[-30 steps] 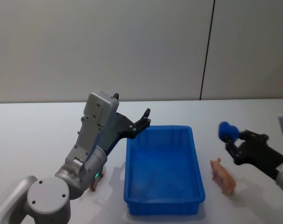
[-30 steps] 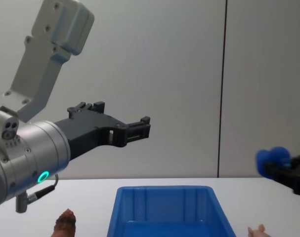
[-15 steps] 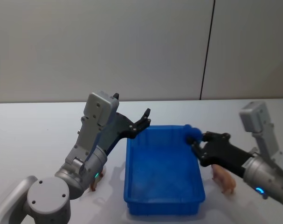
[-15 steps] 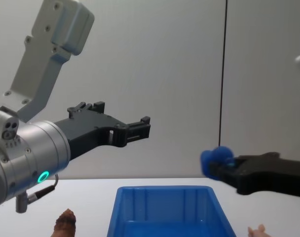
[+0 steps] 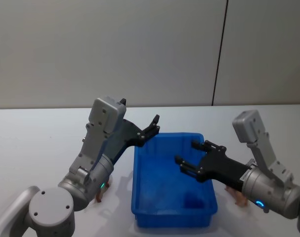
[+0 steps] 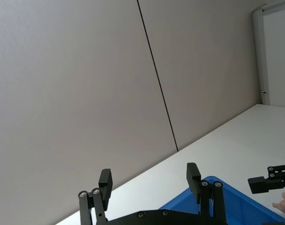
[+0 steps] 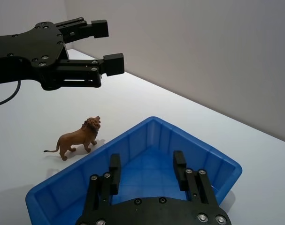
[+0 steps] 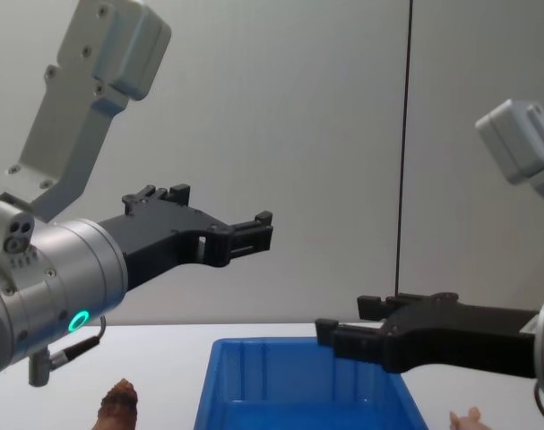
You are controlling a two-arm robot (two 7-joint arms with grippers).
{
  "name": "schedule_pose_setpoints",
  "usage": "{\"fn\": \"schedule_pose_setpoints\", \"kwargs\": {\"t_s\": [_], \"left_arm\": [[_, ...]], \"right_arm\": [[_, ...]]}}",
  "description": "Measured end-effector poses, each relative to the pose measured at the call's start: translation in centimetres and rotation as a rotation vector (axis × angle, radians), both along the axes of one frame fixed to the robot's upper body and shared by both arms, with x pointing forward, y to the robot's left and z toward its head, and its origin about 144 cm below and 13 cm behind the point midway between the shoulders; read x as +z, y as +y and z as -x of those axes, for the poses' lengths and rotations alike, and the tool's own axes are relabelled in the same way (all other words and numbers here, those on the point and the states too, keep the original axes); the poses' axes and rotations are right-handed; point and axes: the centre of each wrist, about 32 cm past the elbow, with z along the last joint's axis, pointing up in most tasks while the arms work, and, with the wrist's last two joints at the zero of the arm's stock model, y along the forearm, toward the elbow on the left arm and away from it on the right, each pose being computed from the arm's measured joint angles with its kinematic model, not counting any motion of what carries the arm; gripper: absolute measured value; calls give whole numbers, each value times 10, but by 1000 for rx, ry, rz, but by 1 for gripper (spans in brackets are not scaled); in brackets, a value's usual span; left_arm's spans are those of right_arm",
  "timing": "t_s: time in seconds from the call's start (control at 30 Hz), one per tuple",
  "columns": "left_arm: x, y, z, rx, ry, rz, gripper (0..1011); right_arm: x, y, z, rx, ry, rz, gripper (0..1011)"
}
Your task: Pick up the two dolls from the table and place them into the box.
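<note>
Plainly, right end effector (image 5: 186,154) gapes over box (image 5: 172,220).

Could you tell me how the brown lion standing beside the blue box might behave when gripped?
The lion stands on four thin legs, so a sideways nudge would probably tip it. It is small beside the box, so likely light. Its moulded-looking body seems stiff, not floppy.

The left arm (image 5: 90,173) hides most of the brown doll (image 5: 99,196), the right arm (image 5: 268,190) most of the pink doll (image 5: 238,200); a blurred dark lump (image 5: 192,201) lies in the box (image 5: 172,219).
</note>
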Motion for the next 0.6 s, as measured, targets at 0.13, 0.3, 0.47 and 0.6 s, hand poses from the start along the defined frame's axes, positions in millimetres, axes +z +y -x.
{"fn": "schedule_pose_setpoints", "kwargs": {"t_s": [0.13,0.3,0.47,0.6], "left_arm": [[0,0,0,0,0,0,1001],[0,0,0,0,0,0,1001],[0,0,0,0,0,0,1001],[0,0,0,0,0,0,1001]], "right_arm": [[0,2,0,3,2,2,760],[-1,1,0,-4,1,5,889],[-1,-4,3,-30,-3,3,1001],[-2,-11,8,-64,-2,-1,1003]]}}
